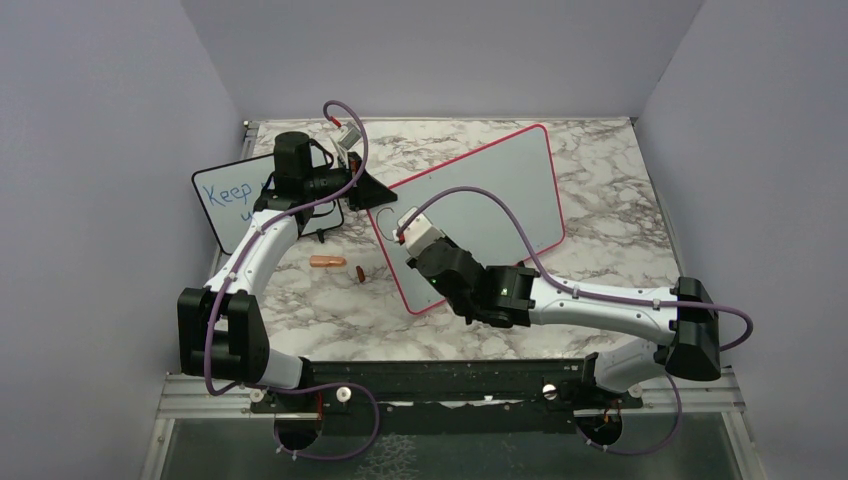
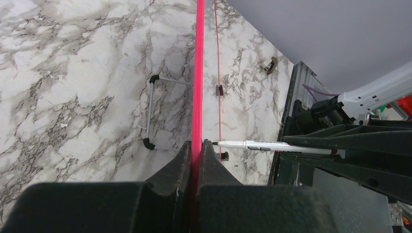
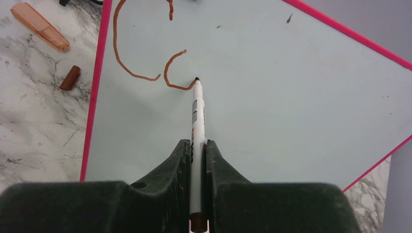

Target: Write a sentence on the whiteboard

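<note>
The whiteboard [image 1: 490, 190], red-pink framed, lies tilted on the marble table. My left gripper [image 1: 368, 190] is shut on its left edge; in the left wrist view the jaws [image 2: 197, 148] pinch the red frame [image 2: 197, 58] seen edge-on. My right gripper [image 1: 412, 240] is shut on a white marker [image 3: 197, 116], its dark tip touching the whiteboard [image 3: 291, 107]. Of the sentence [image 3: 141, 68], only a large red-brown "C" and a curved stroke ending at the tip show. The marker [image 2: 272, 145] also appears in the left wrist view.
A smaller black-framed board [image 1: 228, 200] with blue writing stands at the left behind my left arm. An orange oblong object [image 1: 327, 262] and a small brown piece [image 1: 360, 273] lie on the table left of the whiteboard. Grey walls close in on both sides.
</note>
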You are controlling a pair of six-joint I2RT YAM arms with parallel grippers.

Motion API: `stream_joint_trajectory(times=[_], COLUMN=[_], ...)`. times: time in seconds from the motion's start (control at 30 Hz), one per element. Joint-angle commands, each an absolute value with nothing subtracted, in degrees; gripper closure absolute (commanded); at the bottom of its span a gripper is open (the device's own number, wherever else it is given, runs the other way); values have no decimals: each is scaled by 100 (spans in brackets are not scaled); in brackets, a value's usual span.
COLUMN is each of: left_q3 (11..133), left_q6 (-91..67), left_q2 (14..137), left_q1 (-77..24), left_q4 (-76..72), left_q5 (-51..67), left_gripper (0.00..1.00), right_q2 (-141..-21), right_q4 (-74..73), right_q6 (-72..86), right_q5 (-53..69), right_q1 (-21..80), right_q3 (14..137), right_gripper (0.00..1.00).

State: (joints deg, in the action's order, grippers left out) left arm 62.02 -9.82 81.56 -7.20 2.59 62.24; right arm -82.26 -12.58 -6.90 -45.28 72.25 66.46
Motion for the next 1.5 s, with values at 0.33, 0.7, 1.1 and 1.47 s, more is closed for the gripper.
stream_joint_trajectory(times=[0.33, 0.7, 1.1, 1.47], left_q3=[6091, 6099, 6100, 6098], left_q6=[-519, -519, -522, -510], left_q2=[8334, 8341, 8341, 8332], left_q1=[-791, -791, -791, -791], left_q4=[623, 622, 617, 641], left_q5=[6079, 6082, 6082, 6058], left_gripper=[100, 100, 100, 100], right_q2=[-8302, -8310, -8323, -8237], right_q4=[-624, -538, -505, -627], right_q6=[-965, -1001, -1055, -1029], right_q5=[-4543, -4269, -4015, -3913], right_q1=[7122, 7123, 7124, 7128], right_q3=[6710, 6726, 6757, 6753], right_gripper=[99, 99, 99, 99])
